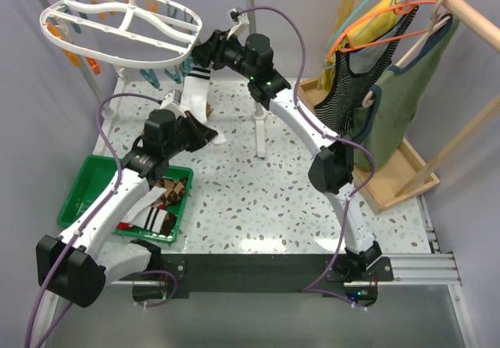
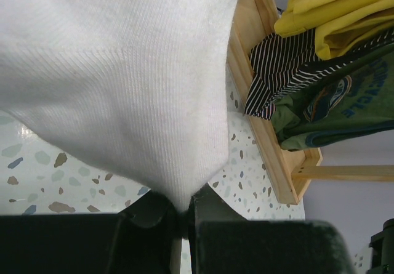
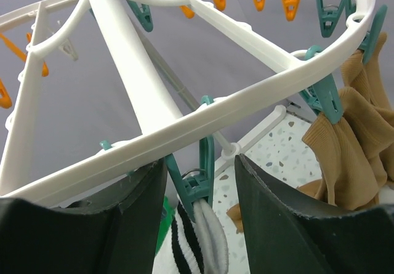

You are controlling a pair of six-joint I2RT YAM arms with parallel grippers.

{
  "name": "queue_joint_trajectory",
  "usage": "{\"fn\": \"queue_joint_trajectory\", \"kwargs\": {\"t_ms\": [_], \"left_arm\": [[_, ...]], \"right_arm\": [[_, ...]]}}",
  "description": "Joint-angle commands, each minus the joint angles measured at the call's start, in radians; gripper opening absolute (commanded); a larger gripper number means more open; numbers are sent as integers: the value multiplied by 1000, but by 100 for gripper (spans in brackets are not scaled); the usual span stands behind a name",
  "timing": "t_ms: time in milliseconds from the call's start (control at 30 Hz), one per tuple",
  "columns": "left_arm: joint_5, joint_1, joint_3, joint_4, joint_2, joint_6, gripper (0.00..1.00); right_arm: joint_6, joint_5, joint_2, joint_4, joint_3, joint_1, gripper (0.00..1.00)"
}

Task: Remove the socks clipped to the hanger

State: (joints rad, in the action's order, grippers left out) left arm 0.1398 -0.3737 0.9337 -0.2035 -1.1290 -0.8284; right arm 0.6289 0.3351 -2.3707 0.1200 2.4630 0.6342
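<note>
At about 11 o'clock over the speckled terrazzo table (image 1: 258, 207), the white plastic oval hanger (image 3: 258, 92) hangs with its orange and teal clips. At the ring's 4 o'clock edge in the overhead view, the right gripper (image 3: 200, 169) reaches up under the rim. Its two dark fingers (image 3: 277, 225) are spread on either side of one teal plastic clip (image 3: 196, 185). A gap shows beside the right finger, so the jaws are released rather than pinching. That clip bites the cuff of a white sock with black stripes (image 3: 197, 252), which dangles below the ring. At 3 o'clock from it in the right wrist view, long tan-brown socks (image 3: 351, 145) hang from other teal clips on the rim.

Just below, toward the table's centre, the left gripper (image 2: 181, 211) is clenched on a fold of white ribbed knit fabric (image 2: 123, 89). It looks like the lower end of that same striped sock, though the overhead view is too crowded to be sure.

At 8 o'clock on the table sits a green plastic bin (image 1: 86, 180) holding a brown-and-black argyle sock (image 1: 175, 190) among other loose socks. At 2 o'clock stands a wooden clothes rack (image 1: 391, 184) with a black-and-white striped top (image 1: 348, 90) and a green garment (image 1: 398, 105).
</note>
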Motion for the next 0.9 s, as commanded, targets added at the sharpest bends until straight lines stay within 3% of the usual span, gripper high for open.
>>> {"fn": "queue_joint_trajectory", "kwargs": {"t_ms": [0,200,300,333,500,867], "left_arm": [[3,-4,13,32,6,-8,0],[4,-2,20,33,5,-5,0],[4,-4,20,30,5,-2,0],[3,-4,20,30,5,-3,0],[3,-4,20,24,6,-1,0],[-37,-2,36,-69,50,-2,0]], "right_arm": [[5,25,10,36,19,2,52],[9,27,2,43,21,5,44],[15,36,1,50,17,4,33],[18,38,1,56,16,5,24],[29,38,2,64,8,5,0],[26,33,2,46,11,5,0]]}}
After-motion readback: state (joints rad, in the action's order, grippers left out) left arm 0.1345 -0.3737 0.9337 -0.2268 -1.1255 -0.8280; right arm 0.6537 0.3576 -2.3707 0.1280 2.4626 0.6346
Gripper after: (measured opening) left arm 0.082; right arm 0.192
